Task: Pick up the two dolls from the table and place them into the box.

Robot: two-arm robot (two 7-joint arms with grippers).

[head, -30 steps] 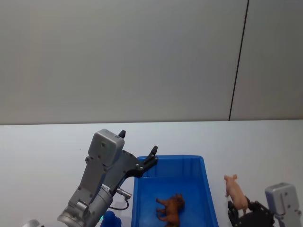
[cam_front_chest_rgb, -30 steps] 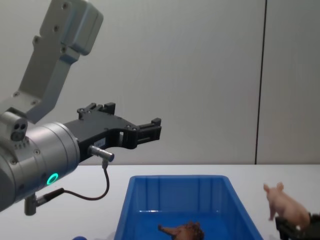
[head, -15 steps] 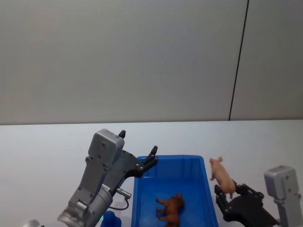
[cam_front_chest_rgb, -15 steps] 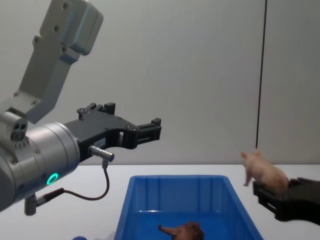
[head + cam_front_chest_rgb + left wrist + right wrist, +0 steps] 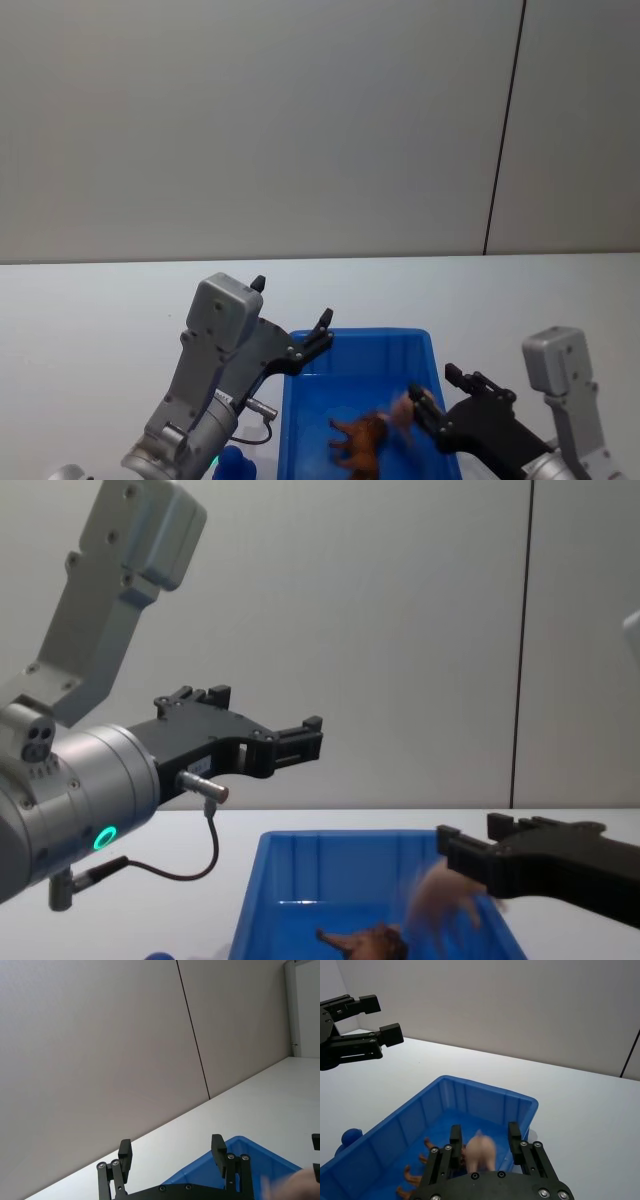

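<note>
**Step in hand: release of the second doll into the box.**

1. The right end effector (image 5: 484, 1132) reaches in over the right rim of the open box (image 5: 418, 336), with only one finger above the box. Its fingers are spread, with a gap showing on each side of the pink doll (image 5: 438, 900), so they grip nothing.
2. The pink doll lies just below and slightly ahead of the right fingertips, over the box interior and clear of the walls. It is judged to be free of the grasp and on its way to the box floor.
3. The brown doll (image 5: 362, 440) lies on the box floor, below and to the left of the right end effector.
4. The left end effector (image 5: 171, 1141) hovers spread wide and empty, with the far left corner of the box below and ahead of it. It takes no part in this step.

**Good practice for the release:**
- Keep the fingers fully spread until the doll is clear below them, so that no ear or leg catches on a pad.
- Hold the wrist steady, since sideways motion could throw the doll against the sloped wall or onto the tabletop (image 5: 100, 310).
- Lift straight up before retracting, so that the fingers clear the right rim.
- Confirm both dolls rest on the box floor before parking the arm.
</note>
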